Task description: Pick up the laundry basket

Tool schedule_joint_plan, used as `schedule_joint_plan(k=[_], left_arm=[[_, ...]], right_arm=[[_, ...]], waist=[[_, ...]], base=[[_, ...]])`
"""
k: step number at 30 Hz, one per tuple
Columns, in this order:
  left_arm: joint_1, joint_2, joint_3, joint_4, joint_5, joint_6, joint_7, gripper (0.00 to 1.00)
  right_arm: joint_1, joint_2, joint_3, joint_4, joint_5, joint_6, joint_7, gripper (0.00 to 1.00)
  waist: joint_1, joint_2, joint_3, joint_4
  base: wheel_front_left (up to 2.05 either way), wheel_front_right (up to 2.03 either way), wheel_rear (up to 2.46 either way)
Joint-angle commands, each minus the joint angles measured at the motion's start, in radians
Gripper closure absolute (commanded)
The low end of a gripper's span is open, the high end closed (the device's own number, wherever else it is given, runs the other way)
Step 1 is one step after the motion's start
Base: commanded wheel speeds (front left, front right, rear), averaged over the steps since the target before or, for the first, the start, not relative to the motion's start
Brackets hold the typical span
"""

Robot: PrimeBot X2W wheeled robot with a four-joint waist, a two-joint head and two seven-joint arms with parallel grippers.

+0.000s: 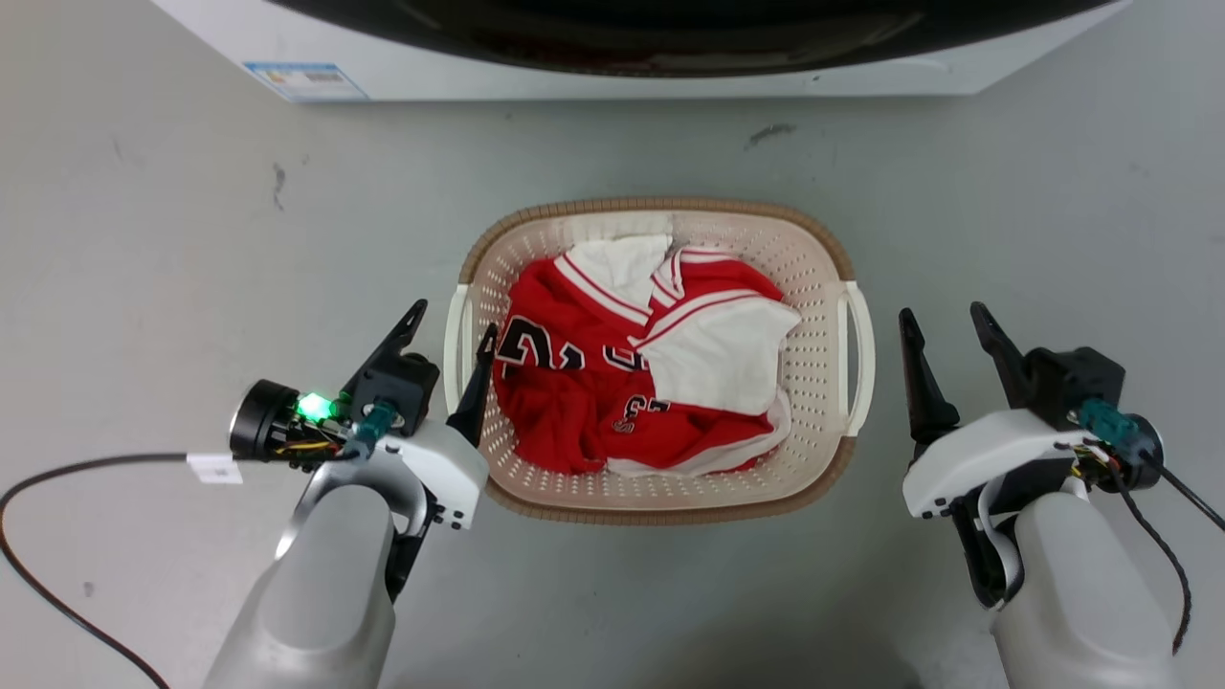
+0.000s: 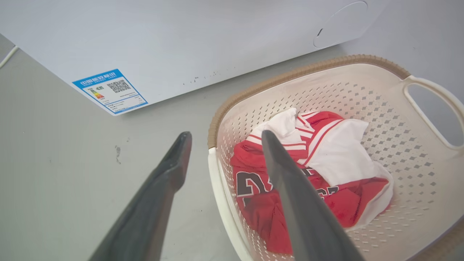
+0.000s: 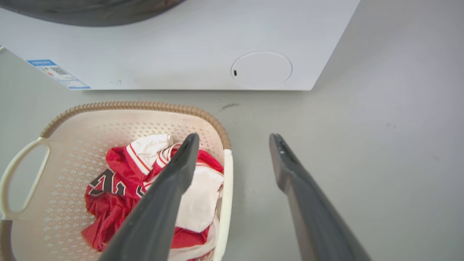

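The laundry basket (image 1: 670, 205) sits on the grey floor in the middle of the head view, cream and perforated with a brown rim. A red and white jersey (image 1: 622, 383) lies crumpled inside it. My left gripper (image 1: 456, 321) is open and straddles the basket's white left handle (image 1: 457, 354), one finger outside and one over the inside wall. The left wrist view shows that handle (image 2: 217, 188) between the fingers of the left gripper (image 2: 225, 135). My right gripper (image 1: 942, 312) is open just right of the right handle (image 1: 858, 354), apart from it. In the right wrist view the right gripper (image 3: 233, 136) hangs beside that handle (image 3: 227, 188).
A white washing machine (image 1: 574, 77) with a blue label (image 1: 304, 81) stands just beyond the basket. A black cable (image 1: 57, 478) trails over the floor at the left. Bare grey floor lies on both sides of the basket and in front of it.
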Motion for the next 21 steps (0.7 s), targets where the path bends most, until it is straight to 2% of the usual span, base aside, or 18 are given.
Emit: schedule_joint_plan(k=[1,4,11,12,21], left_arm=[[-0.018,0.006,-0.003,0.021,-0.004,-0.002,-0.003,0.00],[-0.074,0.013,-0.003,0.120,-0.018,-0.009,-0.003,0.00],[-0.193,0.023,-0.022,0.299,-0.053,-0.024,-0.003,0.00],[-0.237,0.025,-0.041,0.354,-0.068,-0.026,-0.003,0.00],[-0.353,0.015,-0.173,0.503,-0.186,-0.028,0.028,0.00]], right_arm=[[-0.026,-0.001,0.001,0.023,-0.003,-0.001,-0.002,0.00],[-0.092,0.000,0.012,0.120,0.046,-0.001,-0.002,0.00],[-0.251,-0.002,0.033,0.354,0.032,-0.001,0.022,0.00],[-0.309,-0.001,0.062,0.436,0.052,-0.001,0.061,0.00],[-0.444,-0.001,0.115,0.612,0.102,-0.001,0.165,0.00]], waist=[[-0.0002,0.0000,0.033,0.005],[-0.0002,0.0000,0.061,0.007],[-0.0002,0.0000,0.110,0.014],[-0.0002,0.0000,0.129,0.012],[-0.0002,0.0000,0.170,0.010]], base=[[0.00,0.00,0.00],[0.00,0.00,0.00],[0.00,0.00,0.00],[0.00,0.00,0.00],[0.00,0.00,0.00]])
